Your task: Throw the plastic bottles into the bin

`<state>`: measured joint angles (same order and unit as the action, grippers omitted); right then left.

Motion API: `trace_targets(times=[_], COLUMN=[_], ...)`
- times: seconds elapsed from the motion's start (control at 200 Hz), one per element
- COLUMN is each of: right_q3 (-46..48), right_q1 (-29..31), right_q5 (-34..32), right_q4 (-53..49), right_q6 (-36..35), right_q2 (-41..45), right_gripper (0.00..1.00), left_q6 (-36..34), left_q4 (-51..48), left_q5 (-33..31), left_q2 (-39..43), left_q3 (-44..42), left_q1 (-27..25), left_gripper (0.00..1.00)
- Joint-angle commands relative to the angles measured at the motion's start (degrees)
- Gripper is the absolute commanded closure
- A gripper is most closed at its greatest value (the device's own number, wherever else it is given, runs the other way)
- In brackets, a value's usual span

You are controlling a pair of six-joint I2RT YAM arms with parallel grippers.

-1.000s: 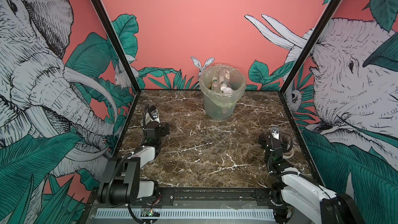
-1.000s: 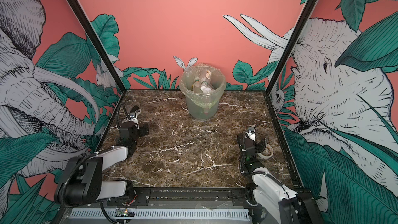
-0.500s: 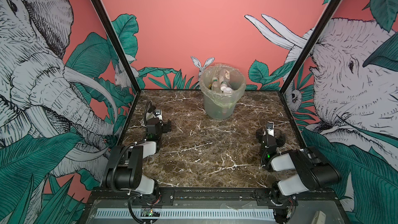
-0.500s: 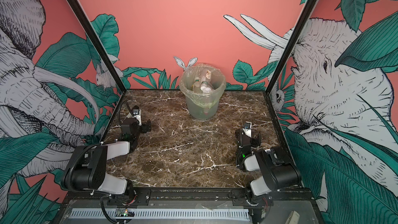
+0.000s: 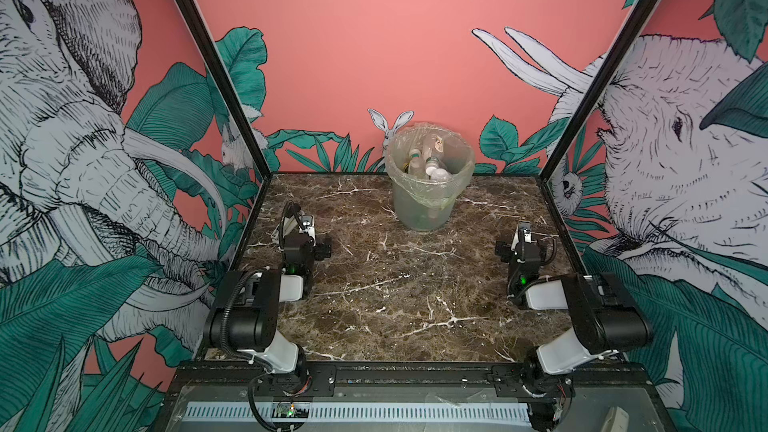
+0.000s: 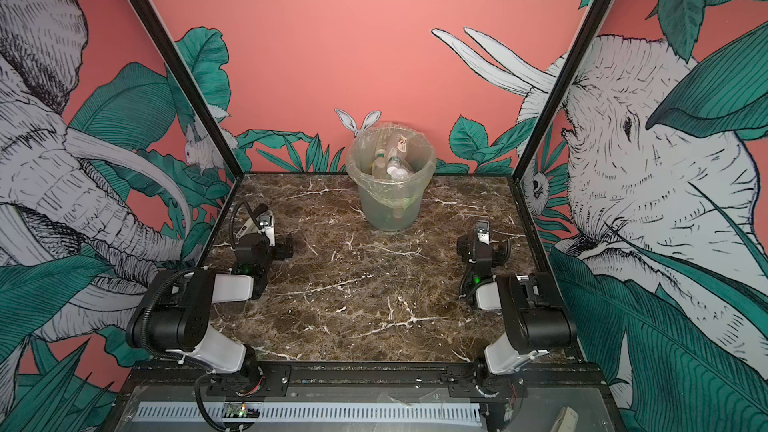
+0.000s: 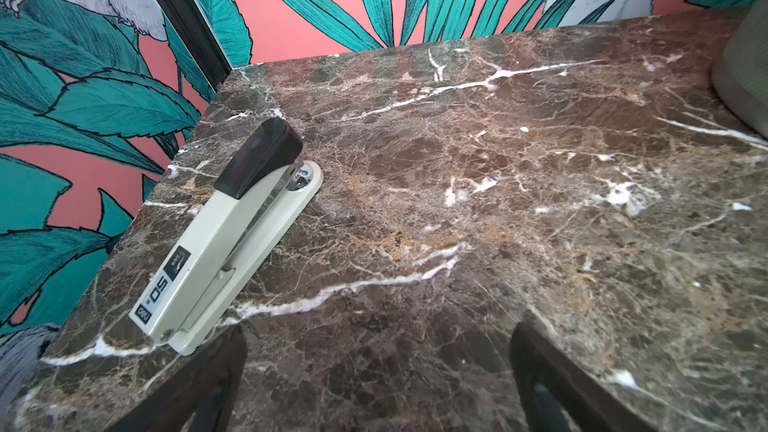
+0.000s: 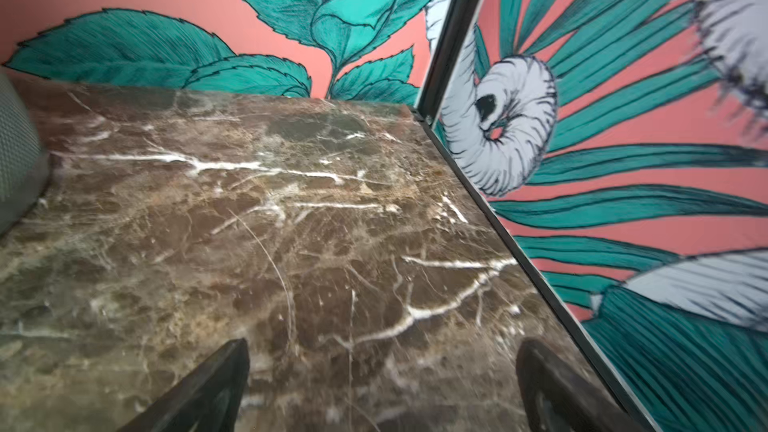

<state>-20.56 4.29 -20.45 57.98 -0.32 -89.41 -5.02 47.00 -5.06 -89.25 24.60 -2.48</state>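
The bin (image 5: 428, 205) (image 6: 388, 209) stands at the back middle of the marble table, a crinkly clear bag folded over its rim. Several plastic bottles (image 5: 428, 162) (image 6: 388, 164) lie inside it, caps up; none shows on the table. My left gripper (image 5: 301, 230) (image 7: 379, 328) sits low at the left side, open and empty over bare marble. On the right side my right gripper (image 5: 524, 243) (image 8: 383, 342) is also low, open and empty. A bit of the bin's wall (image 7: 744, 76) (image 8: 16, 151) shows at the edge of each wrist view.
A white-and-black stapler (image 7: 224, 243) lies on the table just ahead of the left gripper, near the left wall. The painted side walls and their black corner posts (image 8: 449, 35) close in the table (image 5: 395, 284). Both arms are folded near the front rail.
Both arms have folded up from the front rail, elbows raised. The right gripper has drifted slightly toward the back. Both grippers stay open and empty.
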Motion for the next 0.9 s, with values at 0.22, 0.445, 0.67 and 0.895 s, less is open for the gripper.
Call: trace_targets(times=[0.22,0.445,0.67,0.895], right_q3=[-1.0,-1.57,-1.54,-1.53], right_q1=[-3.15,-3.06,-3.02,-3.04], right_q5=[13.31,15.08,15.08,15.08], right_q4=[-4.19,-5.53,-5.55,-5.59], right_q6=[1.35,0.43,0.42,0.48], right_q2=[0.81,0.78,0.75,0.79], right_gripper=[0.01,0.01,0.01,0.01], left_q6=[-1.02,-1.05,-1.03,-1.02], left_q4=[2.64,2.56,2.52,2.57], left_q5=[0.74,0.69,0.65,0.68], left_q2=[0.44,0.48,0.4,0.4], left_q3=[-0.97,-1.0,-0.96,-1.0], left_q1=[-0.07,-0.07,-0.06,-0.02], left_gripper=[0.0,0.0,0.0,0.0])
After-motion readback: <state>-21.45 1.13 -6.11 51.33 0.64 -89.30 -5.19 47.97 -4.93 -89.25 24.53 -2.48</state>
